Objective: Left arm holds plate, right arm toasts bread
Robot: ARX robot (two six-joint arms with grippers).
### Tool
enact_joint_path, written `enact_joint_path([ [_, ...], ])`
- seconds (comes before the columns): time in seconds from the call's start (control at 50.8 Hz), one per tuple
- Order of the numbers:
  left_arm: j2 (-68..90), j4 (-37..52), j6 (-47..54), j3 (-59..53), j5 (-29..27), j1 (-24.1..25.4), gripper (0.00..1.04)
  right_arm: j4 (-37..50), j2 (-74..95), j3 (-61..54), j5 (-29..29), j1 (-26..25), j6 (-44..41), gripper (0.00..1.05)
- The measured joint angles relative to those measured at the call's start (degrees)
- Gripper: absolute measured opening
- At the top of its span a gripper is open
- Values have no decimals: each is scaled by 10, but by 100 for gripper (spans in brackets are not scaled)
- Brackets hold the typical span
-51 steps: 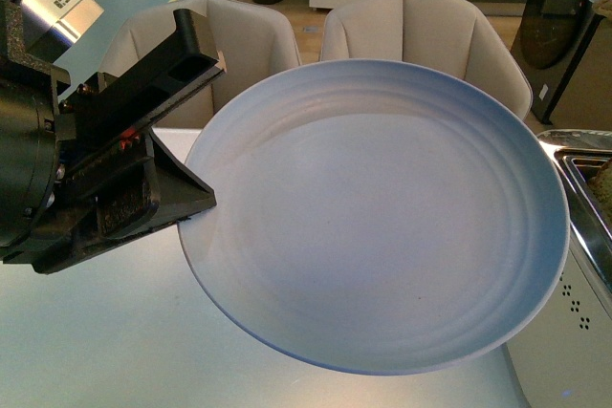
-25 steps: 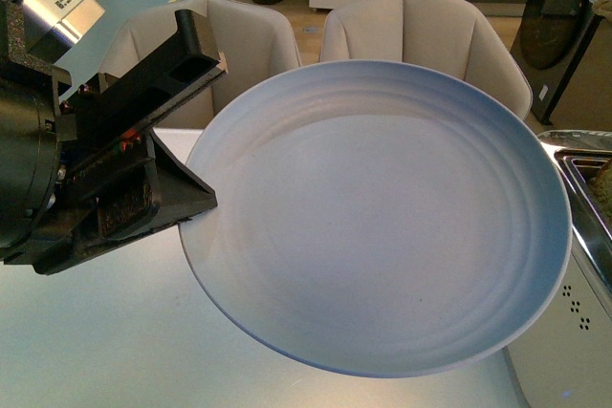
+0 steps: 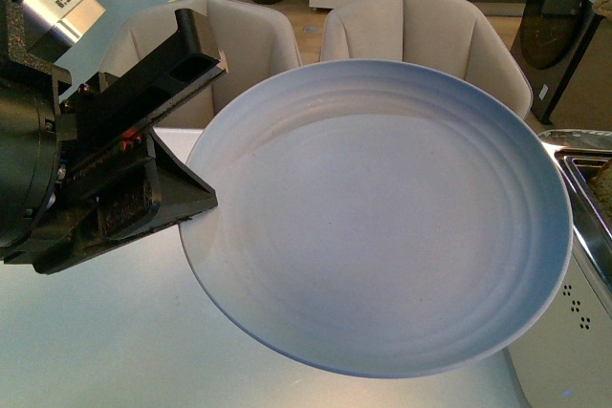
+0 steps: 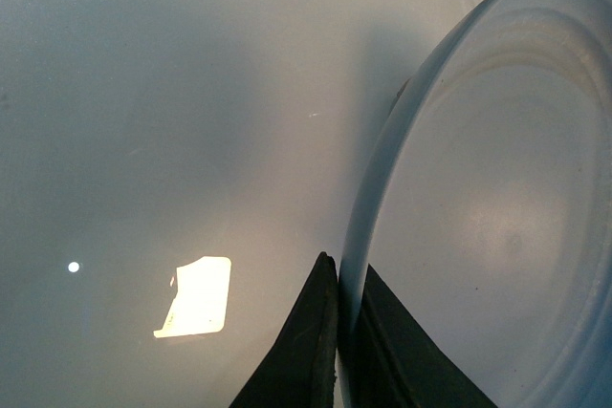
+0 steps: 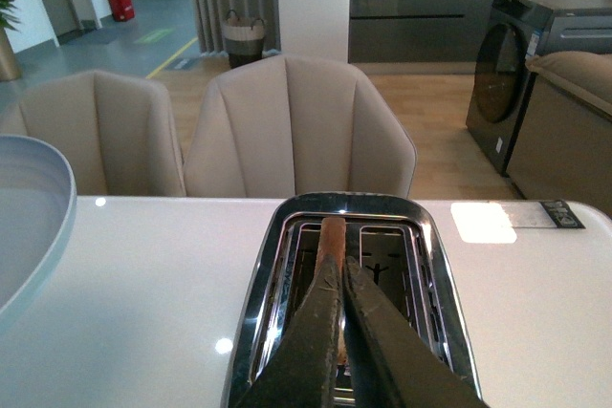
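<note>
The pale blue-grey plate (image 3: 382,226) hangs tilted above the table and fills most of the front view. My left gripper (image 3: 182,203) is shut on its left rim. In the left wrist view the two black jaws of the left gripper (image 4: 342,279) pinch the plate's (image 4: 478,198) raised edge between them. In the right wrist view my right gripper (image 5: 339,269) is shut on nothing, in front of the bread (image 5: 332,234). The bread shows edge-on as a brown crust and stands over the left slot of the toaster (image 5: 271,265). How deep the slice sits in the slot is hidden by the jaws.
The chrome toaster (image 3: 585,265) stands on the white table (image 3: 86,332) at the right, close under the plate's right rim. Two beige chairs (image 3: 421,26) stand behind the table. The plate's edge (image 5: 29,226) shows left of the toaster in the right wrist view.
</note>
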Motion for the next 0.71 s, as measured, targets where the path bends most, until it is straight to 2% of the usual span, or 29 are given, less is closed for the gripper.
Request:
enact_joint_path([
  [0.098, 0, 0, 0, 0, 0, 0, 3, 0, 0, 0, 0, 0, 0, 19],
  [0.295, 0, 0, 0, 0, 0, 0, 3, 0, 0, 0, 0, 0, 0, 54],
  [0.394, 0, 0, 0, 0, 0, 0, 3, 0, 0, 0, 0, 0, 0, 66],
  [0.531, 0, 0, 0, 0, 0, 0, 3, 0, 0, 0, 0, 0, 0, 95],
  [0.709, 0, 0, 0, 0, 0, 0, 3, 0, 0, 0, 0, 0, 0, 96],
])
